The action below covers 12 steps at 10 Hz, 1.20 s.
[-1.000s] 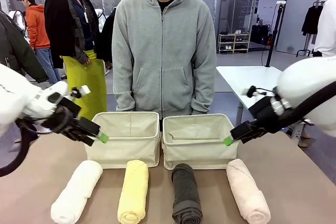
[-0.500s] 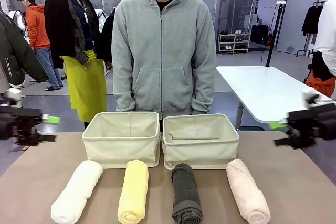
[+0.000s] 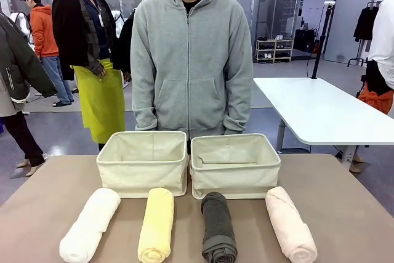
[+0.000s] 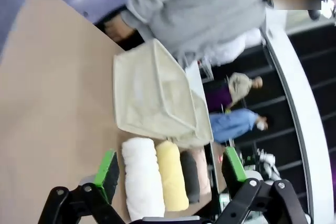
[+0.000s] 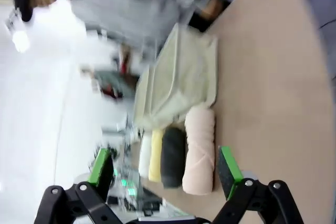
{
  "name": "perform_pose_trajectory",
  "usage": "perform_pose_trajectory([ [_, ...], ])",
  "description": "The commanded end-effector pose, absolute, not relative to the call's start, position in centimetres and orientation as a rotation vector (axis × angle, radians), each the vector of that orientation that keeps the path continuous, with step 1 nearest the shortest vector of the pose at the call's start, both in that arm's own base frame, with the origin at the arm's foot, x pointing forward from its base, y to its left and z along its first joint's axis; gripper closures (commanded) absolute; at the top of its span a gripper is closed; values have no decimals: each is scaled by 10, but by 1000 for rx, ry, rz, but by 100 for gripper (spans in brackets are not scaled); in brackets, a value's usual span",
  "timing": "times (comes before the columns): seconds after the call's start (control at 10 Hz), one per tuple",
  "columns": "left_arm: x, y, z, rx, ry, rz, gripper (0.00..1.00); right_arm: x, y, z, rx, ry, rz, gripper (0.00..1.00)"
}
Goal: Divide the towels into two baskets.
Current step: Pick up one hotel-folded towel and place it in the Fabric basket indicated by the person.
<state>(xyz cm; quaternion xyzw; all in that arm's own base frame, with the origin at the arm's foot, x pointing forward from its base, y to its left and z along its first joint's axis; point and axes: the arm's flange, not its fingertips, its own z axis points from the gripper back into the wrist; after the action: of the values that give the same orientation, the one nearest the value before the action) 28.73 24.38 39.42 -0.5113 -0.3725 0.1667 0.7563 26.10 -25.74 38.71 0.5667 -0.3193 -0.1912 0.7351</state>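
Four rolled towels lie in a row along the near side of the table: white (image 3: 90, 225), pale yellow (image 3: 156, 225), dark grey (image 3: 218, 235) and pale pink (image 3: 290, 225). Behind them two cream canvas baskets stand side by side, the left basket (image 3: 143, 180) and the right basket (image 3: 234, 183), with no towel in either. In the left wrist view my left gripper (image 4: 170, 167) is open and holds nothing, well off from the white towel (image 4: 142, 174) and a basket (image 4: 152, 98). My right gripper (image 5: 165, 166) is also open with nothing in it, off to the side of the pink towel (image 5: 199, 153) and a basket (image 5: 181, 82).
A person in a grey hoodie (image 3: 191, 60) stands at the far edge just behind the baskets, arms hanging down. Bare brown tabletop (image 3: 345, 201) lies on both sides of the towel row. A white table (image 3: 314, 112) stands at the back right, and other people are farther off.
Both arms have drawn back from beside the baskets, the left one to the left and the right one to the right, and have left the front view. Towels and baskets have not moved.
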Motion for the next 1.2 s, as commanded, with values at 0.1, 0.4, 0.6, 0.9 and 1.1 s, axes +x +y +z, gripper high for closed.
perform_pose_trajectory([
  [0.1, 249, 234, 389, -1088, -864, 410, 0, 250, -268, 391, 1210, -784, -440, 0],
  [0.4, 263, 268, 395, -1088, -863, 433, 0, 236, -282, 386, 1229, -766, -493, 0],
  [0.6, 263, 268, 395, -1088, -863, 433, 0, 236, -282, 386, 1229, -766, -493, 0],
  [0.9, 263, 268, 395, -1088, -863, 433, 0, 236, -282, 386, 1229, -766, -493, 0],
  [1.1, 263, 268, 395, -1088, -863, 433, 0, 236, -282, 386, 1229, -766, -493, 0],
])
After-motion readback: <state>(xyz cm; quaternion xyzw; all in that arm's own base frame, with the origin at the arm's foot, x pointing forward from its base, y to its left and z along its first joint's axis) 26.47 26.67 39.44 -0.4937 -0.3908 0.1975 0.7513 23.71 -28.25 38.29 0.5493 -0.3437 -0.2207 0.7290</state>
